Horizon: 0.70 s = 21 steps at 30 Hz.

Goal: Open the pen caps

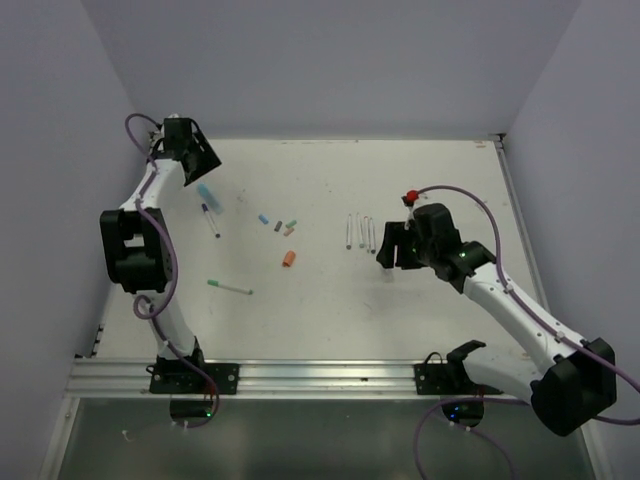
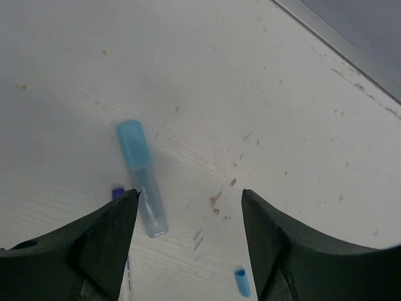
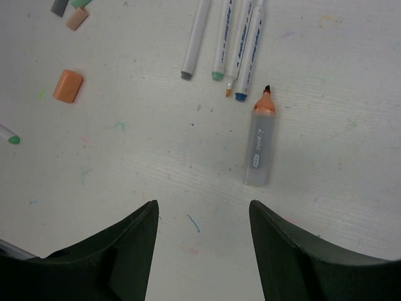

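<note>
Left pincer (image 2: 189, 194) wide, nothing between the jaws, hovers over the light blue marker (image 2: 145, 188) in the lower left of the left wrist view. Its light blue cap (image 2: 130, 144) is on, at the end pointing up-frame; the clear barrel end lies just beside the left finger. Small blue cap (image 2: 242, 282) lies loose on the table (image 2: 282, 94) at the bottom edge, near the right finger

Right pincer (image 3: 203, 204) also wide and empty, above the orange marker (image 3: 259, 147), already uncapped, nib bare. Orange cap (image 3: 67, 86) lies well apart, left side of the right wrist view. Four pen bodies (image 3: 222, 37) side by side at top, tips bare. Green pen (image 1: 230, 288) lower left of centre in the top view, cannot tell if capped

Handling, my guess: the cap is light, stiff smooth plastic, likely slippery and press-fit, so it wants a straight pull along the axis. Grip across the cap's middle with one pincer, and across the barrel toward its far end with the other. The round body may roll if nudged, and the thin clear barrel may flex under a hard squeeze
</note>
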Motion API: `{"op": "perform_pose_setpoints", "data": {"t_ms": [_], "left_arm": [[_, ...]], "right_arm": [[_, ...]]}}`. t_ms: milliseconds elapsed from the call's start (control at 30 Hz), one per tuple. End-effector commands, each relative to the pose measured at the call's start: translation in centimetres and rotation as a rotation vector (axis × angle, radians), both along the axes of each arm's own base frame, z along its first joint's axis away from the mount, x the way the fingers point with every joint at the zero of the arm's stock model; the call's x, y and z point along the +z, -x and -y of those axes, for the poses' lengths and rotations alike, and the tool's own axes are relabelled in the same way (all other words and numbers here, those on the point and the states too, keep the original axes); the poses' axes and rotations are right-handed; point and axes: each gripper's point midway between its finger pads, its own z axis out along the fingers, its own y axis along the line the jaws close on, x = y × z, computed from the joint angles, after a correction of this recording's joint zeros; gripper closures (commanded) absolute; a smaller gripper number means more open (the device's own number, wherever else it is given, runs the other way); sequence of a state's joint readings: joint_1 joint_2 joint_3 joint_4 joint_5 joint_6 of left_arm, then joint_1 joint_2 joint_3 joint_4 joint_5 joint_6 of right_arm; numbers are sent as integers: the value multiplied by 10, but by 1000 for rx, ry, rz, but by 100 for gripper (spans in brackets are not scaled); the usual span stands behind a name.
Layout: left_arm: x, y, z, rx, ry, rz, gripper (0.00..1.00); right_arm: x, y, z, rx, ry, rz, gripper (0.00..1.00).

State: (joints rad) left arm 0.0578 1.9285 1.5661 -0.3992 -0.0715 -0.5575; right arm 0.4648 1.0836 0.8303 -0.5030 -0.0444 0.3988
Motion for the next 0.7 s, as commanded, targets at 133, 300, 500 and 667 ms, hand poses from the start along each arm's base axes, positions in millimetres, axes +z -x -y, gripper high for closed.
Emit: {"op": "perform_pose_setpoints", "data": {"t_ms": [133,300,500,667], "left_arm": [[-23,-11,-34,147,-93,-94,33],[-42,-19,-43,172,-126,-135,33],[-61,-27,-49,194,-144,-163,33],[-74,-31,-49,190,-145,-173,33]], "right_arm": [[-8,3,-7,50,-6,-24,36],[-10,0,-11,58,-14,-30,36],[-12,-4,-13,55,-17,-26,37],[-15,-5,-13,56,-11,-37,36]]}}
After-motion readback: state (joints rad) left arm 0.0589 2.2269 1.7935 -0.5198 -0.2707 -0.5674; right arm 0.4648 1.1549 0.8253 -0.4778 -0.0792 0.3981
